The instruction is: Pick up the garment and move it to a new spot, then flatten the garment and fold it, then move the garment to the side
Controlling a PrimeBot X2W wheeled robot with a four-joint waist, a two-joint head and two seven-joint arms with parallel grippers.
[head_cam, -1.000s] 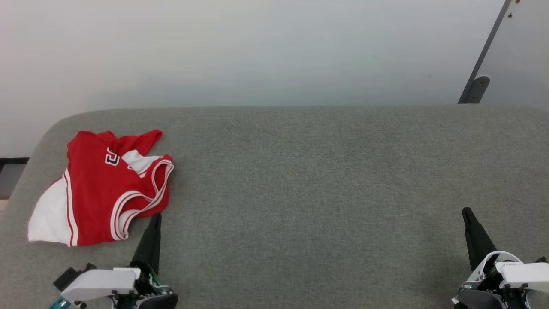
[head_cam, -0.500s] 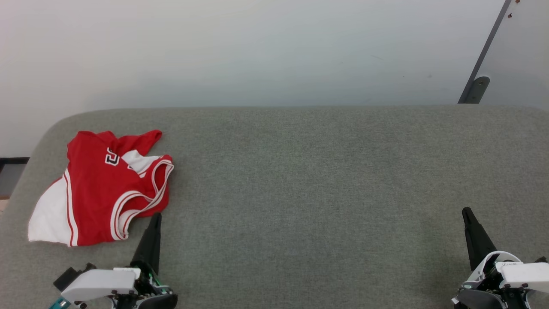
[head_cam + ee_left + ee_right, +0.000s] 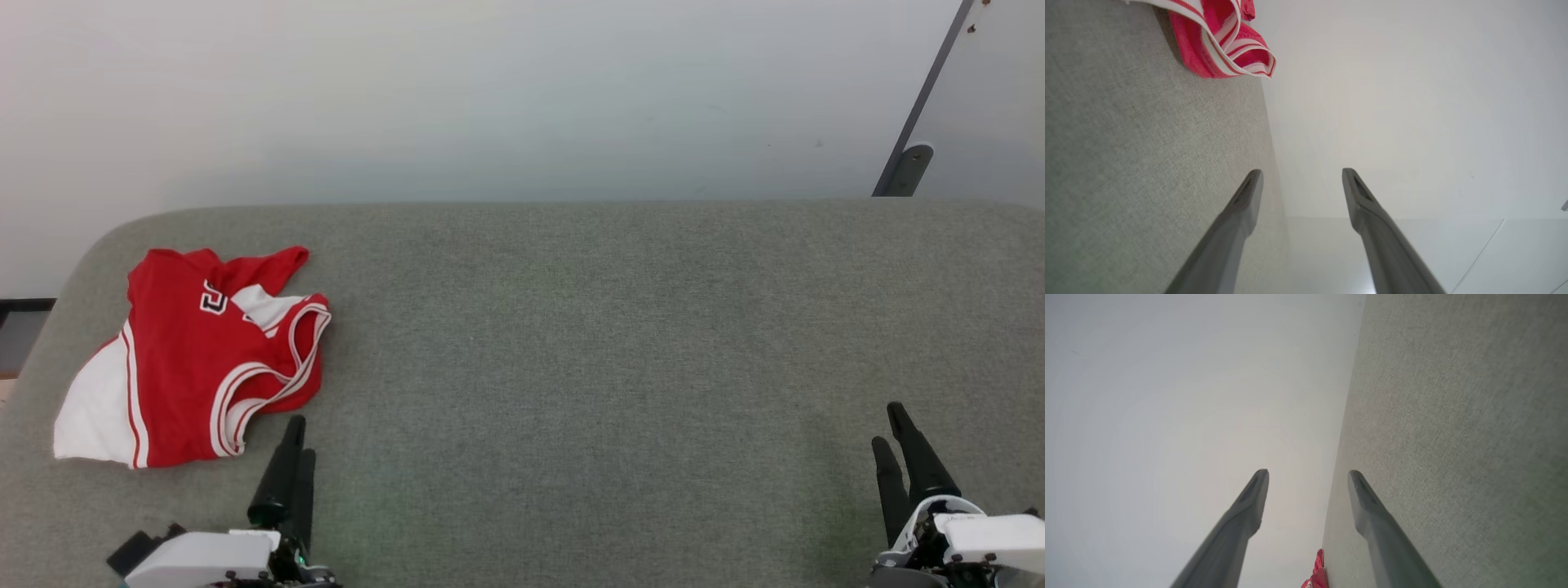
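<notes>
Left claw (image 3: 300, 437) and right claw (image 3: 887, 425) have both parted wide, empty; the garment (image 3: 188, 367) lies crumpled on the bench (image 3: 571, 327)

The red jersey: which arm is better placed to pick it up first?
The left. The left gripper is open, close beside the jersey at the left end of the grey surface. The right gripper, also open, is far off at the right end and would probably need a long reach.

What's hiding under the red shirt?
The red jersey lies crumpled on the grey padded surface. That surface shows all round it; anything beneath the folds is covered.
</notes>
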